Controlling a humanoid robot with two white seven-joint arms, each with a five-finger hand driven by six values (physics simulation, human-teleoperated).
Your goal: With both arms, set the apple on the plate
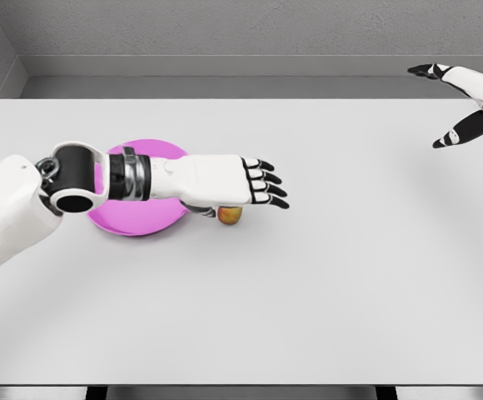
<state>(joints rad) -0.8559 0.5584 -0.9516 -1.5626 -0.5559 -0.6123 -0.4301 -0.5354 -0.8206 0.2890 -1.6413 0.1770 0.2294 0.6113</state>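
A pink plate (129, 221) lies on the white table, left of the middle, partly covered by my left forearm. Just off its right rim sits a yellow-red apple (230, 215), mostly hidden under my left hand (262, 183). That hand hovers flat over the apple, fingers stretched out to the right, thumb down beside the fruit, holding nothing. My right hand (462, 100) is raised at the far right near the table's back edge, fingers spread and empty.
The white table (325, 283) spans the view, with a grey wall behind it and a dark gap at the front edge.
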